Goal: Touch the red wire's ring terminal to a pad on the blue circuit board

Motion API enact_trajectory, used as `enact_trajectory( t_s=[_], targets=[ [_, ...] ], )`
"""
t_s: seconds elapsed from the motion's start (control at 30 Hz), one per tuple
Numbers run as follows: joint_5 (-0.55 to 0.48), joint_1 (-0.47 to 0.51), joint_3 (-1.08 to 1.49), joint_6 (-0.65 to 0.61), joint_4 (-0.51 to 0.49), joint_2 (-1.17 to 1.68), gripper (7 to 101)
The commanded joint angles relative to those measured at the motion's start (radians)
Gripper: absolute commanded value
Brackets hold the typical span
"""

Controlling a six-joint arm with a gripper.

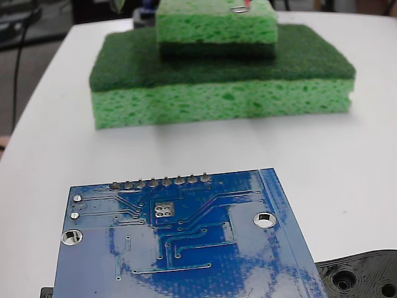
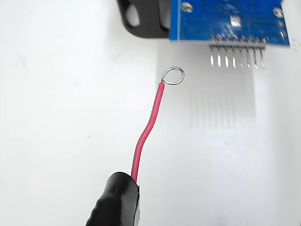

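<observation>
No text, label, brand, number or sign can be read in either view. The blue circuit board point(image 1: 186, 248) shows only pale traces, silver-rimmed holes and solder bumps in the fixed view, with no legible printing, and the part of it seen in the wrist view carries no lettering either. The green sponges point(image 1: 217, 81) and the black plastic piece point(image 1: 363, 276) bear no markings that can be made out.

Two sponges point(image 1: 223, 93), one board point(image 1: 186, 248), one wire point(image 2: 148, 127)

Claw itself partly in sight.
</observation>
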Motion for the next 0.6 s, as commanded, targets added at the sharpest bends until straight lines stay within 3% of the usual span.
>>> enact_trajectory(
  t_s=[0.03,0.23,0.43,0.6],
  targets=[
    [0.081,-0.038,0.054,0.028,-0.002,0.075,100.3],
    [0.163,-0.110,0.181,0.083,-0.032,0.206,100.3],
    [0.183,-0.138,0.302,0.103,0.083,0.565,100.3],
    [0.192,-0.161,0.313,0.107,0.083,0.561,100.3]
  ],
)
